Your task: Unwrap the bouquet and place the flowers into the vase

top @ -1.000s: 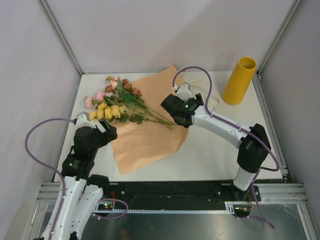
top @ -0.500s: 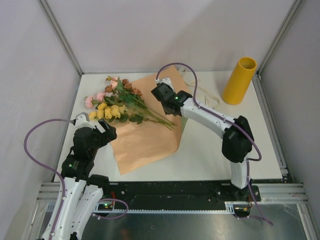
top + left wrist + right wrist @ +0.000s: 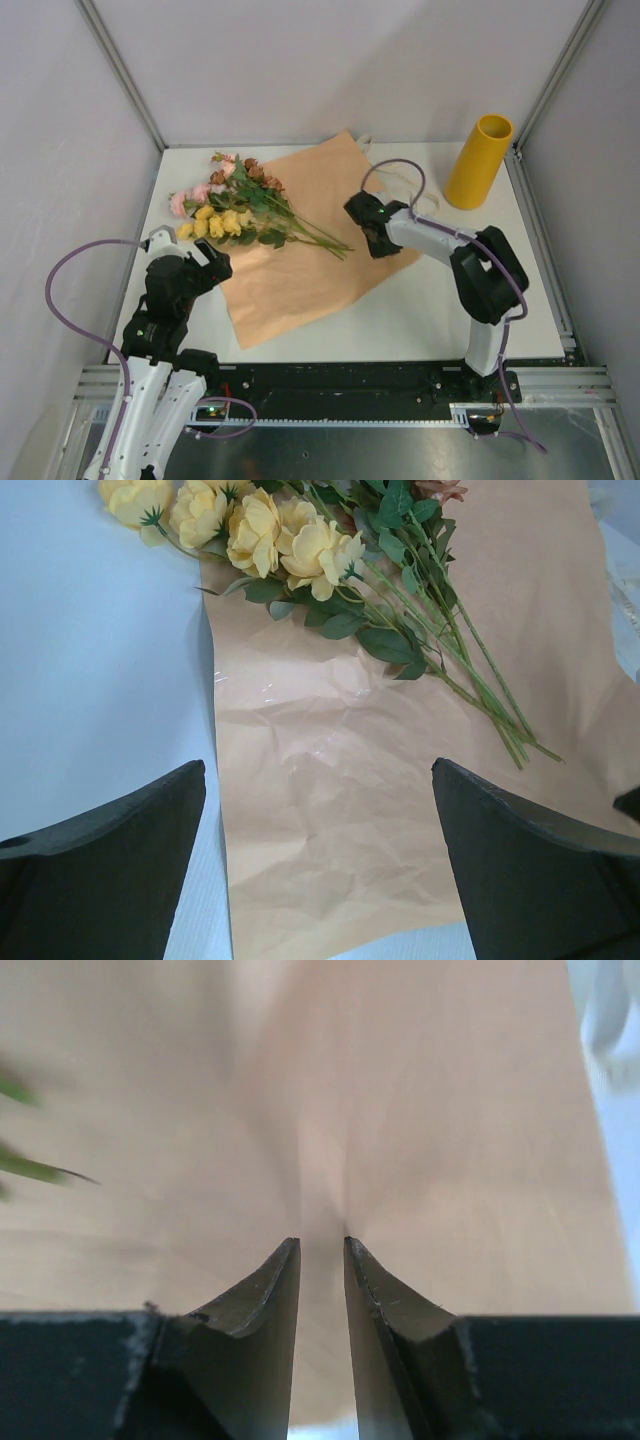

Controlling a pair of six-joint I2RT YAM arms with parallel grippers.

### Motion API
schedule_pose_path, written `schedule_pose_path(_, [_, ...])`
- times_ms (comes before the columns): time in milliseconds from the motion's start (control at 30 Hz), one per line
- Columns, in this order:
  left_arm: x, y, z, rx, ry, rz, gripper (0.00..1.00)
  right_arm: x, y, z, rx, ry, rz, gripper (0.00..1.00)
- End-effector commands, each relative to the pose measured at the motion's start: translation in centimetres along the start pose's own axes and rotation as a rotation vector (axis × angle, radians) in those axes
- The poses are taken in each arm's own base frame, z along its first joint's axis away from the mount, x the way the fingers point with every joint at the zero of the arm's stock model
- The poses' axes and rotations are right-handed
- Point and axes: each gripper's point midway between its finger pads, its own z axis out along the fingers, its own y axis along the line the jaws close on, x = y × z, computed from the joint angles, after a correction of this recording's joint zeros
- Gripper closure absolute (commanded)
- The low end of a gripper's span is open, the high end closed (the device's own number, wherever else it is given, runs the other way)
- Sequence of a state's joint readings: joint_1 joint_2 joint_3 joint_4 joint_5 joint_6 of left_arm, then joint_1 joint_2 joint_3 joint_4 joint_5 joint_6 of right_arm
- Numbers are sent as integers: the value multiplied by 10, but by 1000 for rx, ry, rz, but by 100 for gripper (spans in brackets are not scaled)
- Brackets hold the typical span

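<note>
Now the paper's (image 3: 300,280) right flap, raised a second ago, lies spread flat, so unwrapping looks done. The right gripper (image 3: 321,1241), jaws narrowed to a slit, moves empty just above the paper's right part. The left gripper (image 3: 318,770) gapes empty over its near-left edge. Flowers (image 3: 235,205) lie loose on its far-left part; the vase (image 3: 478,160) stands upright off its far-right corner. White table (image 3: 440,310), grey walls (image 3: 350,60).

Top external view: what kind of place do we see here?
Probably a robot test cell: plain grey panel walls on aluminium posts enclose a white table, with two black-and-white robot arms bolted to a metal rail.
</note>
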State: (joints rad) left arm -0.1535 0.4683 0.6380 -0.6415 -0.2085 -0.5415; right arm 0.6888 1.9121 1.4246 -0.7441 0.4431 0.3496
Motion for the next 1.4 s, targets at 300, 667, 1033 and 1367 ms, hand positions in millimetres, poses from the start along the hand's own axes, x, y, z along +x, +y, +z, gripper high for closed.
schedule_pose_path(300, [-18,-4,-5,2,-50,-16,0,60,-6,23,-105,53,177,72])
schedule_pose_path(667, [-19,-4,-7,3,-57,-15,0,56,-22,14,-55,2,195,71])
schedule_pose_path(1033, [-17,-7,-7,22,-43,-8,0,-30,-11,-45,-245,-261,108,63])
schedule_pose_path(1367, [-17,-23,-11,106,-15,16,0,-144,59,-88,-658,-519,-50,55])
